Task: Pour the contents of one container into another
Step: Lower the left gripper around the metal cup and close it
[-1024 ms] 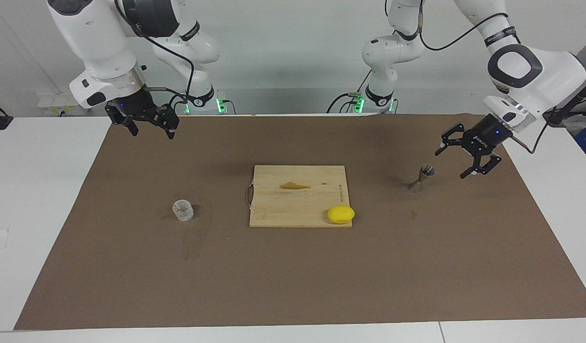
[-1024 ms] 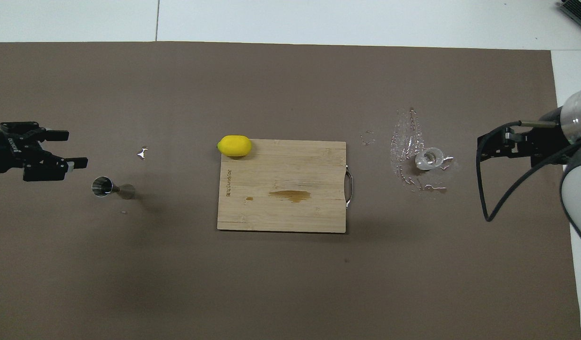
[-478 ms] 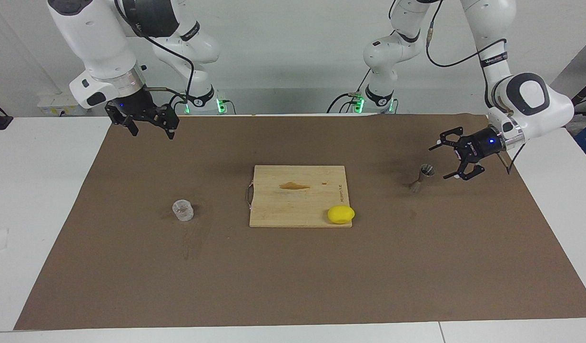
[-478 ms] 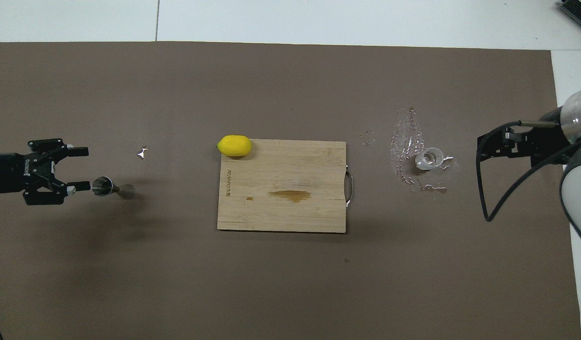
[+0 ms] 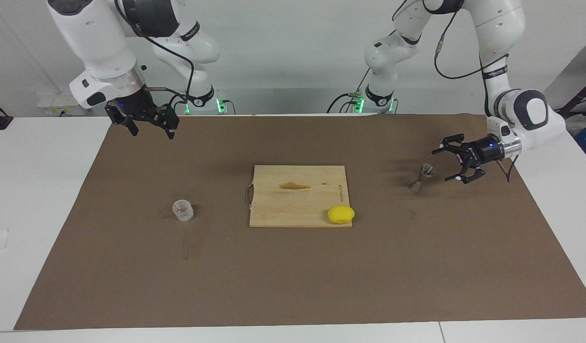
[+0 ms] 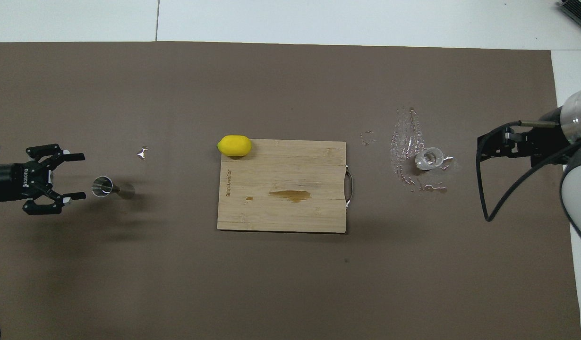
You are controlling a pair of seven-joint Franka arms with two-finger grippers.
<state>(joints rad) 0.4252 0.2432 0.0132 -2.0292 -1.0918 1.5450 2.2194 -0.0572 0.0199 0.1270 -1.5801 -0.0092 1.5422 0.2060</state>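
Observation:
The small silvery metal jigger stands upright on the brown mat toward the left arm's end of the table; it also shows in the overhead view. My left gripper is open and low, lying level just beside the jigger, fingers pointing at it but apart from it; in the overhead view the left gripper is level with the jigger's mouth. The clear textured glass cup stands toward the right arm's end, also in the overhead view. My right gripper is open and waits high above the middle of the mat's right-arm end.
A wooden cutting board with a dark stain lies in the middle, with a yellow lemon at its corner. Wet streaks mark the mat beside the glass cup. A small shiny drop of liquid lies near the jigger.
My left gripper has come down and turned level, lining up its open fingers with the jigger. The right arm, cup and jigger have not moved.

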